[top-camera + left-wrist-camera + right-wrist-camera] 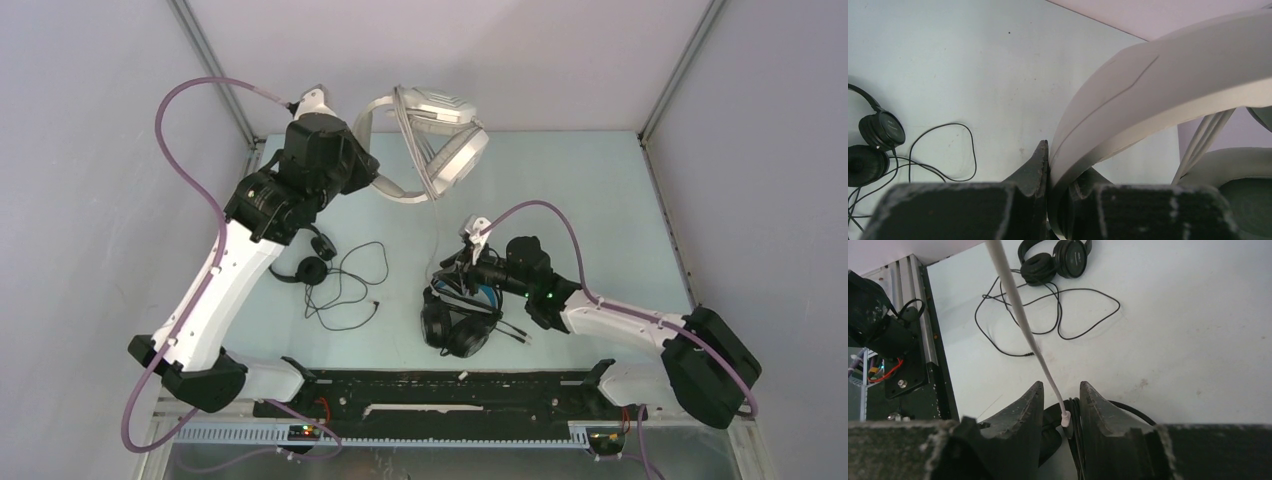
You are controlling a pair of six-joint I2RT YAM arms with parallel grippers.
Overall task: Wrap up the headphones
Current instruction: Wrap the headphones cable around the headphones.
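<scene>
Aloft, white headphones (432, 140) sit within left end effector (1059, 164).

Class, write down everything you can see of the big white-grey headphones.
The white-grey headphones are a large over-ear set, apparently matte plastic, with a broad curved headband, thin slider rails and two oval cups that are dark inside. They hang tilted in the air above the far part of the table, clear of its surface. The left tool is shut on the headband. Their thin white cord runs straight down to the right tool, its end lying between that tool's parted fingers.
</scene>
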